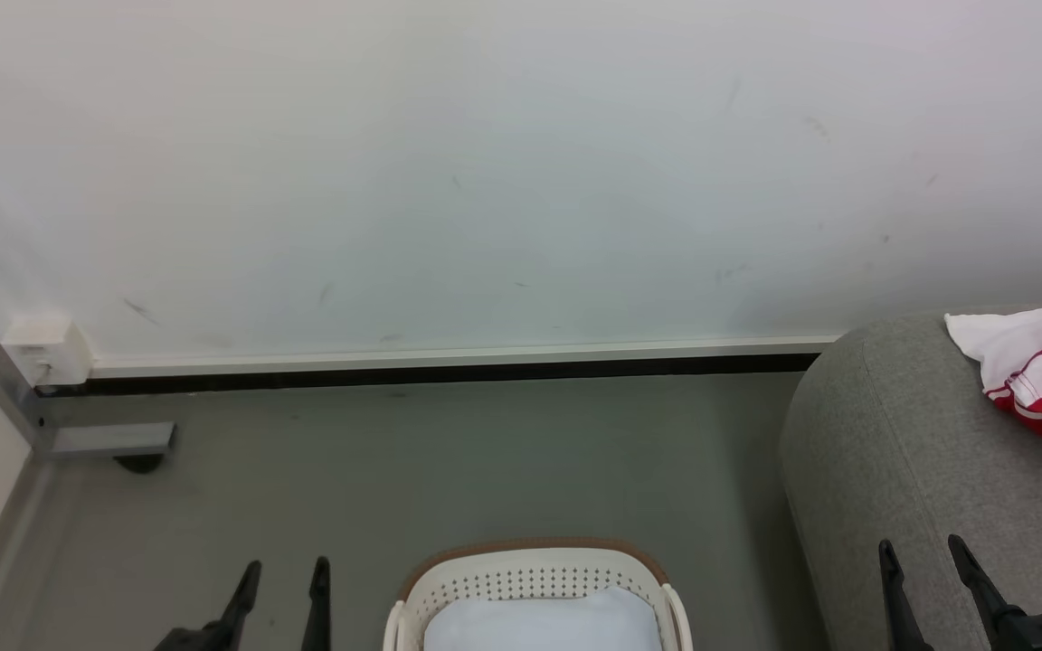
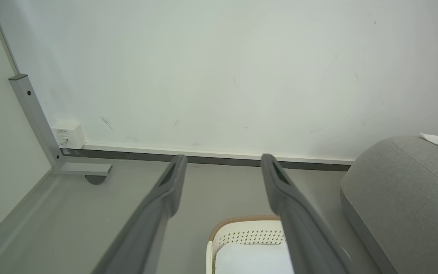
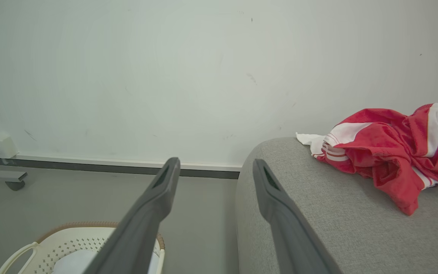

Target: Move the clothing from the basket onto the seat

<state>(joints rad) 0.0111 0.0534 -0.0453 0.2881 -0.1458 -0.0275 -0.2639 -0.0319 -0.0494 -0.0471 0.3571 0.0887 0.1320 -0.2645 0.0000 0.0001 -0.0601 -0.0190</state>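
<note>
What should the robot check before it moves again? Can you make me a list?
1. The left gripper is open and empty: ok.
2. The right gripper is open and empty: ok.
3. The red clothing lies on the seat: ok.
4. The basket stands upright on the floor: ok.
5. The basket is emptied: cannot tell, a pale thing lies inside.

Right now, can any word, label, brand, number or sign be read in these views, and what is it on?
No text is readable anywhere.
On the white wall box: a tiny grey printed mark on its front, too small and blurred to read.
On the clothing, the basket and the seat: no lettering shows.
</note>
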